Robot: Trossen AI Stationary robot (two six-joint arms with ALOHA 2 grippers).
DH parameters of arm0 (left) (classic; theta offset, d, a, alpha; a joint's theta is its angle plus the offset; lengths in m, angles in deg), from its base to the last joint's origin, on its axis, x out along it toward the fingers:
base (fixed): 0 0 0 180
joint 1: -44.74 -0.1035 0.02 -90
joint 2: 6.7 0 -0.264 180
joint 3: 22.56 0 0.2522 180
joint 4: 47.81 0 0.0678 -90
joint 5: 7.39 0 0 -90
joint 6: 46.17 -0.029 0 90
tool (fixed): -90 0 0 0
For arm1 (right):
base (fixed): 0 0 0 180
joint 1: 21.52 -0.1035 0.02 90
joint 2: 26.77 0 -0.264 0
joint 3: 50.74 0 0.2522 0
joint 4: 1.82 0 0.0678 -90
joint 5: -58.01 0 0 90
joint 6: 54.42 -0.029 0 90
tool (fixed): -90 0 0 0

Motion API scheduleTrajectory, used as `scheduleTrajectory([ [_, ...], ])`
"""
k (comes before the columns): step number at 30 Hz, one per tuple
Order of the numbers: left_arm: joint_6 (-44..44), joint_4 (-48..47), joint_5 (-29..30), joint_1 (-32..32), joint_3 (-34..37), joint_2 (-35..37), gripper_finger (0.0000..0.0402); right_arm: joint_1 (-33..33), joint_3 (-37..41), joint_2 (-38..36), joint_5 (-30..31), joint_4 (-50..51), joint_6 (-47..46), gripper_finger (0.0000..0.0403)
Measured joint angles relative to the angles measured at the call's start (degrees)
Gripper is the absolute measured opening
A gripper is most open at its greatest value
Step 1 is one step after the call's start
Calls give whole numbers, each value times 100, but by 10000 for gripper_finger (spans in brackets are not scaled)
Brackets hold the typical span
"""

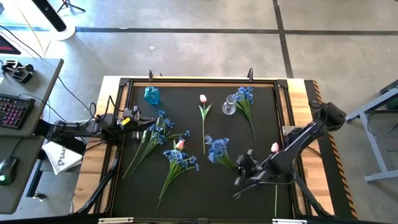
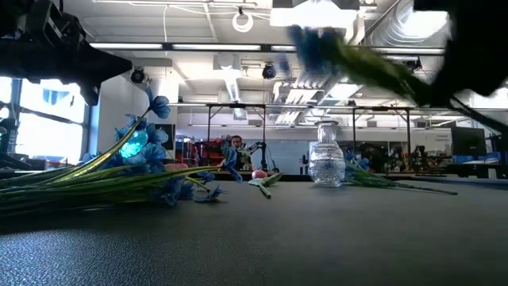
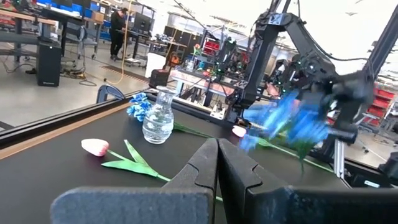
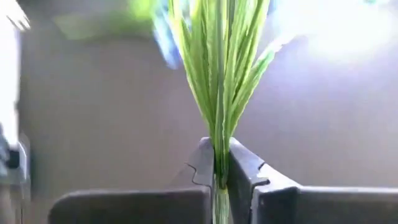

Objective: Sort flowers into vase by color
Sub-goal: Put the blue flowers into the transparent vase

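Your right tool (image 1: 244, 163) is clamped on the stems of a blue bunch (image 1: 217, 149) and holds it off the bench (image 1: 267, 112), toward five o'clock. No flower stands in either vase that you can see: the clear vase (image 1: 229, 106) at one o'clock and the blue vase (image 1: 152, 95) at eleven look empty. Two more blue bunches (image 1: 177, 157), a fourth beside the clear vase, and four pink tulips (image 1: 203, 99) remain lying down. Your left tool (image 1: 132, 118) waits at nine o'clock, fingers together on nothing. By my reckoning, nearly everything is left.

Blue blossoms (image 1: 217, 148), green stems, black table (image 1: 261, 149)
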Motion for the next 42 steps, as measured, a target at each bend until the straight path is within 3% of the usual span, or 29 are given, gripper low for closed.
scheduleTrajectory([
  [3,0,6,0,70,0,0,0,-18,197,-19,1382,-1701,1917,6],
  [5,0,33,0,106,0,0,0,149,443,-20,1686,-3081,3276,6],
  [7,6,53,0,140,0,0,0,449,780,-20,1489,-4615,4510,4],
  [12,11,50,2,243,0,0,0,1528,1688,-20,-433,-8255,6663,4],
  [14,24,52,2,302,0,0,0,1970,1966,-21,-640,-9358,7233,4],
  [17,63,50,2,390,0,0,0,2601,2281,-22,-479,-10717,8130,4],
  [23,58,44,22,554,0,-18,0,3735,2427,-377,353,-10662,8659,4],
  [27,52,48,85,610,0,-73,0,4203,2408,-546,440,-10631,8763,4],
  [34,50,59,166,632,0,-220,0,4314,2406,-963,1378,-9800,8757,4],
  [42,46,61,168,632,0,-295,0,4497,2406,-1088,1217,-8715,7705,5],
])
